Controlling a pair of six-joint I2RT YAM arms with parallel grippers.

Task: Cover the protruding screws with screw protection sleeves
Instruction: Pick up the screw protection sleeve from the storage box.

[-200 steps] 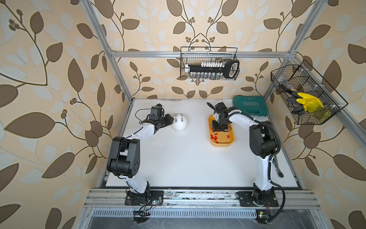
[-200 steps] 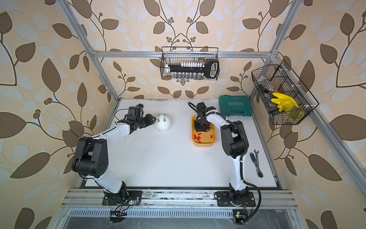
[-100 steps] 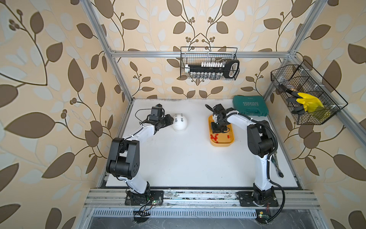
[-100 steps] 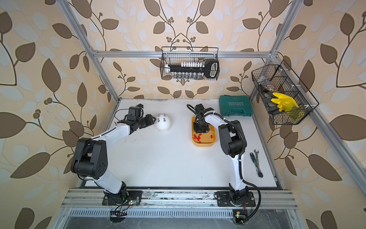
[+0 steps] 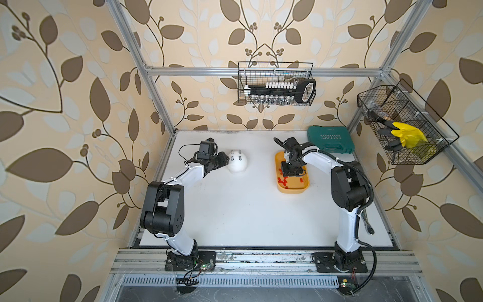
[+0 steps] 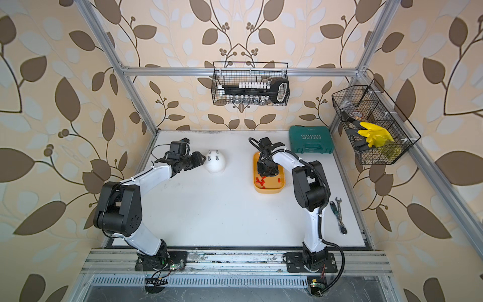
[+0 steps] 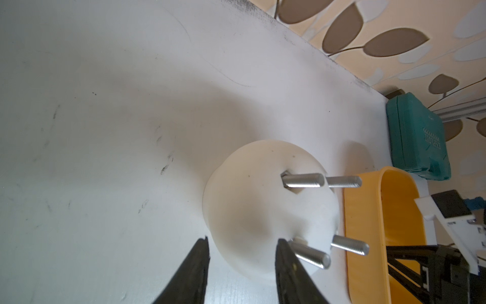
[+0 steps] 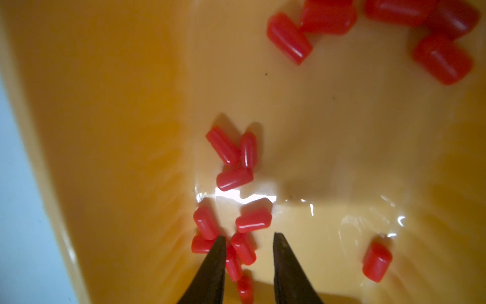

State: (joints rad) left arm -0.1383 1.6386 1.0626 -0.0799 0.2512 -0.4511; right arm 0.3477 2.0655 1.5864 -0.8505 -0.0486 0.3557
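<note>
In the tray, a sleeve is being lined up between the parted, empty right gripper; closing is likely being called for next, the left gripper being held parted at the dome

Right pincer slightly wider than a second ago, over sleeves in the tray

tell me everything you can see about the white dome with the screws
The white dome is smooth, matte and plastic-looking, and it sits base down on the white table. Four bare grey threaded screws stick out of its top, none capped. The left tool is open close beside it; contact can't be told.
</note>
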